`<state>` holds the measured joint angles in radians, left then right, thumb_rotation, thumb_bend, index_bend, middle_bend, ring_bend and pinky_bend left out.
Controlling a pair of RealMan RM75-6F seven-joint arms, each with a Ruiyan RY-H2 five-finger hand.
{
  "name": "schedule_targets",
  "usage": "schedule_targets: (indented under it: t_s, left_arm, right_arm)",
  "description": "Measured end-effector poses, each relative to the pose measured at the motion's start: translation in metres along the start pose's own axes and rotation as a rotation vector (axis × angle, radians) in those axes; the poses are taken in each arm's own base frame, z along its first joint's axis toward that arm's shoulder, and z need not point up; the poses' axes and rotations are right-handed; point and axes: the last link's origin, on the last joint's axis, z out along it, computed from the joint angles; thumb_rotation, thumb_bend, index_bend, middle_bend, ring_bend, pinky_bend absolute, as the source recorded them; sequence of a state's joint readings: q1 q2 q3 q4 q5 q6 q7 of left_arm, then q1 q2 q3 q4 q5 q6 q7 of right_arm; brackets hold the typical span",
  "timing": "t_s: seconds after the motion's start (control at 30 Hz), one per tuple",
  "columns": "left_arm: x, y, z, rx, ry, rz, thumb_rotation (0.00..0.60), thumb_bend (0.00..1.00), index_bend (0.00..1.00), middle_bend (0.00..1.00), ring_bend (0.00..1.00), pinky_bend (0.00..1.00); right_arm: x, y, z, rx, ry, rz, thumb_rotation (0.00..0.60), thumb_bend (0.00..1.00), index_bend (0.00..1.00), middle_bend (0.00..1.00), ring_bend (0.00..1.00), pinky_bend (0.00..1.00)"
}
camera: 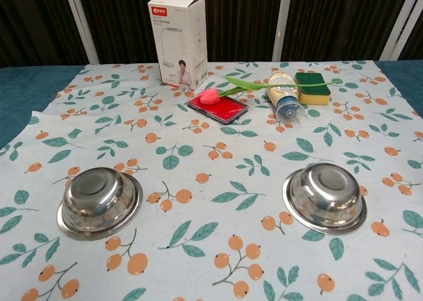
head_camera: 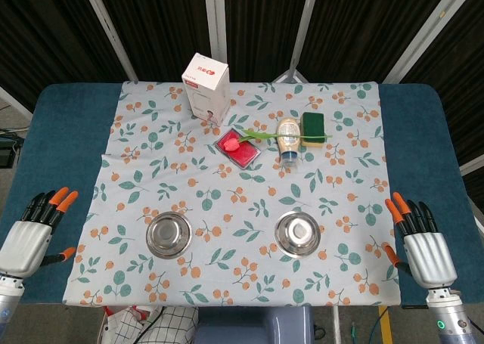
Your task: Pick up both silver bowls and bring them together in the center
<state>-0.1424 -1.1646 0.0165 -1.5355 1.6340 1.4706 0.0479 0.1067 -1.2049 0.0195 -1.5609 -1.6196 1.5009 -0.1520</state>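
Observation:
Two silver bowls lie upside down on the flowered cloth near the front edge, the left bowl (head_camera: 169, 234) (camera: 100, 201) and the right bowl (head_camera: 298, 233) (camera: 324, 196), about a bowl's width and more apart. My left hand (head_camera: 34, 233) hovers over the blue table edge far left of its bowl, fingers spread and holding nothing. My right hand (head_camera: 423, 244) mirrors it at the far right, fingers apart and empty. Neither hand shows in the chest view.
At the back stand a white carton (head_camera: 206, 87) (camera: 178, 38), a red flat case (head_camera: 239, 149) (camera: 219, 107) with a pink tulip (head_camera: 261, 136) across it, a lying bottle (head_camera: 288, 140) (camera: 284, 96) and a green sponge (head_camera: 314, 127) (camera: 312, 88).

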Motion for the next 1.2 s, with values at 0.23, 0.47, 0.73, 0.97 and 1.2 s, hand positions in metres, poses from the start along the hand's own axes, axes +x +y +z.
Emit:
schedule_targets:
  t_s: [0.23, 0.47, 0.73, 0.97, 1.2]
  left_arm:
    - [-0.003, 0.006, 0.003, -0.023, -0.011, -0.007, 0.6, 0.09, 0.0, 0.0, 0.0, 0.02]
    - [-0.01, 0.03, 0.022, -0.113, -0.056, -0.016, 0.6, 0.09, 0.0, 0.0, 0.0, 0.02]
    - [-0.024, 0.089, 0.054, -0.28, -0.165, 0.035, 0.6, 0.09, 0.0, 0.0, 0.0, 0.02]
    - [-0.038, 0.134, 0.065, -0.387, -0.257, 0.083, 0.6, 0.09, 0.0, 0.0, 0.0, 0.02]
    - [-0.051, 0.145, 0.071, -0.382, -0.305, 0.134, 0.6, 0.09, 0.0, 0.0, 0.0, 0.02]
  right_arm:
    - [0.0, 0.0, 0.0, 0.002, -0.013, 0.005, 0.6, 0.35, 0.0, 0.0, 0.0, 0.0]
    - [0.002, 0.003, 0.0, -0.007, -0.028, 0.022, 0.6, 0.35, 0.0, 0.0, 0.0, 0.0]
    - [0.005, 0.005, 0.0, -0.004, -0.035, 0.041, 0.6, 0.35, 0.0, 0.0, 0.0, 0.0]
    - [0.005, 0.01, 0.001, -0.017, -0.041, 0.047, 0.6, 0.35, 0.0, 0.0, 0.0, 0.0]
    - [0.01, 0.015, -0.002, -0.034, -0.024, 0.057, 0.6, 0.35, 0.0, 0.0, 0.0, 0.0]
